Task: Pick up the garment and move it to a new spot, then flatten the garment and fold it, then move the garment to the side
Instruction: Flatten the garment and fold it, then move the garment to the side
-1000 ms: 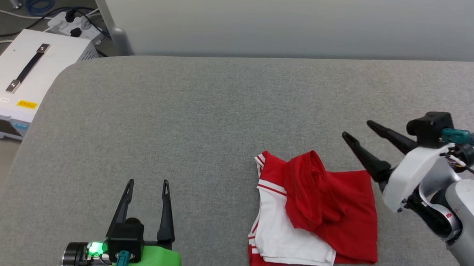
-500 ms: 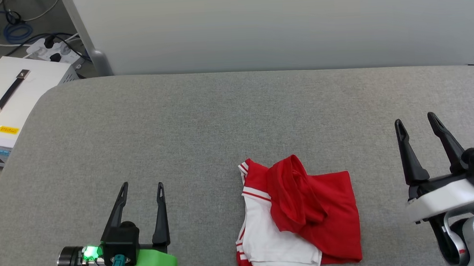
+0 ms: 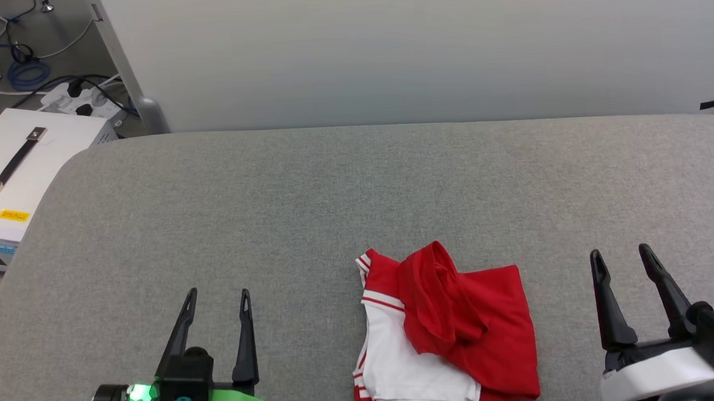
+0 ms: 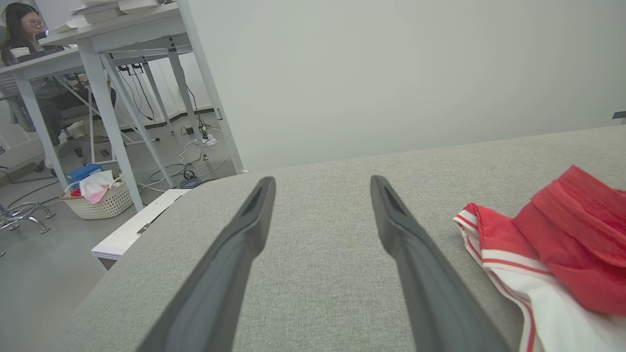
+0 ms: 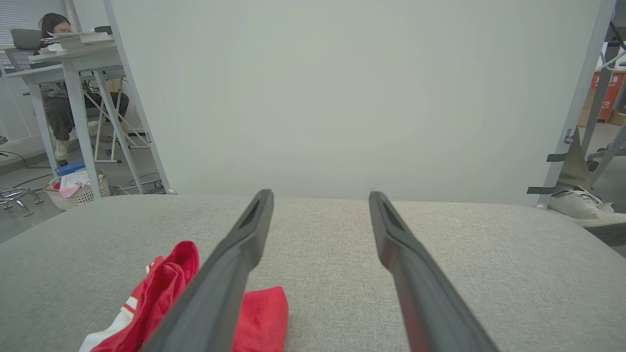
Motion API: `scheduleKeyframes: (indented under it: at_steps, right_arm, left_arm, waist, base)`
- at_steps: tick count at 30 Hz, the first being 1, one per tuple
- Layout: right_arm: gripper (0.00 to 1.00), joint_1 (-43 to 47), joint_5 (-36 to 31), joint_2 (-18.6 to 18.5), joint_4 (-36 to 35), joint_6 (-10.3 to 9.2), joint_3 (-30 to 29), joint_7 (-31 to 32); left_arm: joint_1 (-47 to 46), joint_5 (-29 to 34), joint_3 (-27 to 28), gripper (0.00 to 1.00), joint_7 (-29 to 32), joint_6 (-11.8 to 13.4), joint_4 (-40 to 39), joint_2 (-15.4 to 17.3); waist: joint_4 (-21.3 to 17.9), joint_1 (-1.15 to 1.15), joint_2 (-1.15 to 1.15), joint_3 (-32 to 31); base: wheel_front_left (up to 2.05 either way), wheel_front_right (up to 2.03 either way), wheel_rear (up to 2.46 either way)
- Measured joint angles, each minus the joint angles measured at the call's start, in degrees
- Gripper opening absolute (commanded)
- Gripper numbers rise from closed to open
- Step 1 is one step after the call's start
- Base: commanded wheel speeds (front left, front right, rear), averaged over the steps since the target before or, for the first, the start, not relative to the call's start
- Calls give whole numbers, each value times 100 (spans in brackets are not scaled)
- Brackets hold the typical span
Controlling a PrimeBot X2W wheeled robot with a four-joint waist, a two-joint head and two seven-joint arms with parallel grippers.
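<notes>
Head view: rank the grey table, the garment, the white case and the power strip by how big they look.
1. grey table
2. garment and white case: near alike, and the case is cut off at the frame edge, so unranked
3. power strip

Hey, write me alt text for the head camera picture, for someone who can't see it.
A loosely folded red and white garment lies near the front of a grey padded surface. The open left gripper and open right gripper flank it, touching nothing. A white box sits beyond the surface's left edge.
</notes>
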Motion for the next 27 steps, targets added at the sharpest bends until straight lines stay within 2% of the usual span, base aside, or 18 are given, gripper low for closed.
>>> scheduleKeyframes:
  at_steps: [20, 22, 27]
  right_arm:
    - [100, 292, -219, 121, -93, 1, 19, 0]
    - [100, 204, -216, 47, -92, 1, -11, 0]
    - [100, -414, -45, -407, -65, 1, -162, 1]
  left_arm:
    - [55, -7, 8, 100, 0, 0, 8, 31]
    - [55, -7, 8, 100, 0, -1, 9, 31]
    - [49, -8, 3, 100, 0, -8, 12, 30]
  waist:
    - [62, 0, 0, -78]
    - [68, 0, 0, -62]
    - [111, 0, 0, 23]
  base:
    - [0, 0, 0]
    - [0, 0, 0]
    - [0, 0, 0]
